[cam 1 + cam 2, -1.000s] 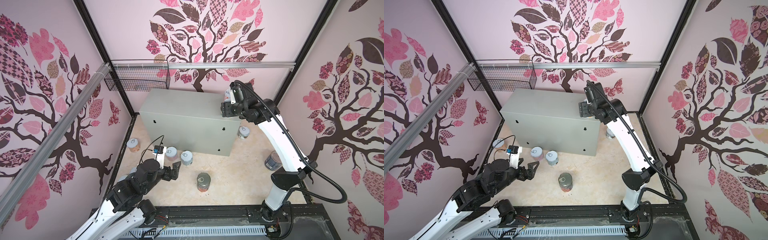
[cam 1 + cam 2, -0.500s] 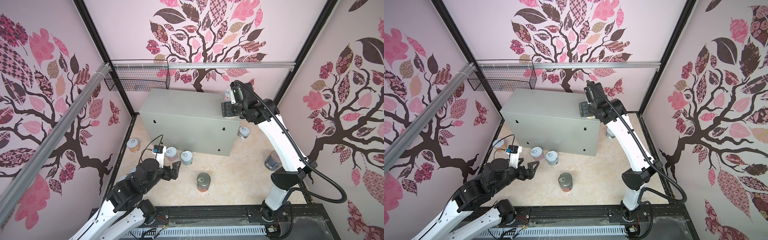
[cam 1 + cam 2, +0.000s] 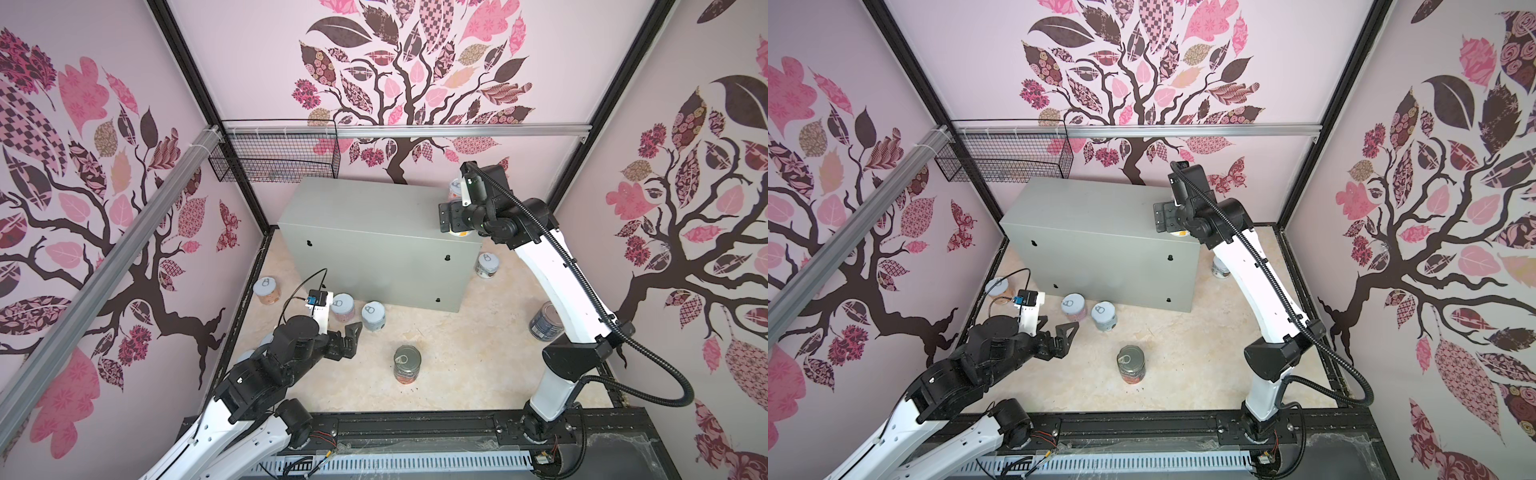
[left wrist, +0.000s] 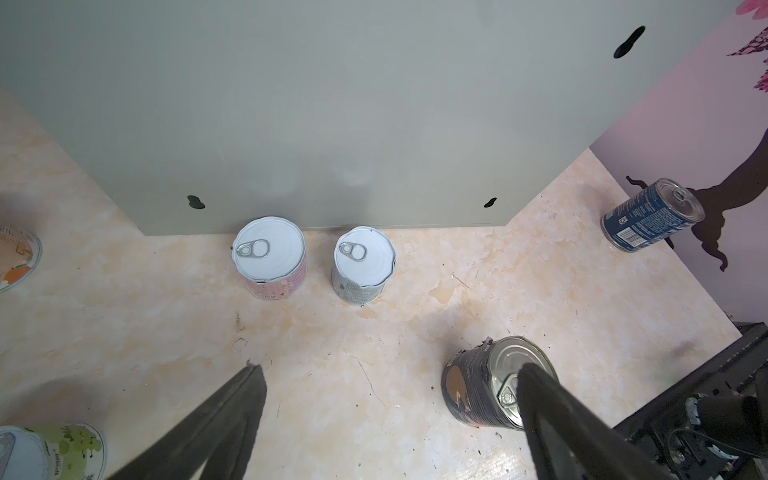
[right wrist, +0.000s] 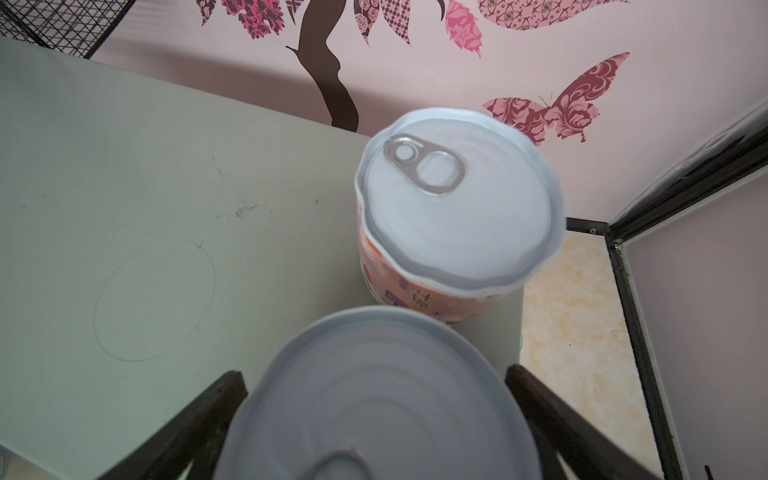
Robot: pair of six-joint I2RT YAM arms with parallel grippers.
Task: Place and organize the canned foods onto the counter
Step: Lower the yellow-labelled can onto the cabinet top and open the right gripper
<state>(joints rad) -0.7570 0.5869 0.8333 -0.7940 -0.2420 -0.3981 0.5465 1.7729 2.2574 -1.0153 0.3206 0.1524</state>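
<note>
right gripper (image 5: 374,415) straddles a can (image 5: 374,399) on the counter (image 5: 124,208), fingers (image 5: 199,419) spread beside it; arm-hidden from above. left gripper (image 4: 386,415) gapes empty.

counter (image 3: 365,216) top: bare grey across most of it — two cans crowd its right end, orange can (image 5: 453,216) by the back corner, second can (image 5: 374,399) just before it | floor before counter front: pink can (image 4: 270,257) and pale blue can (image 4: 363,262) stand close against it | dark can (image 3: 406,363) further out — open floor around it
</note>
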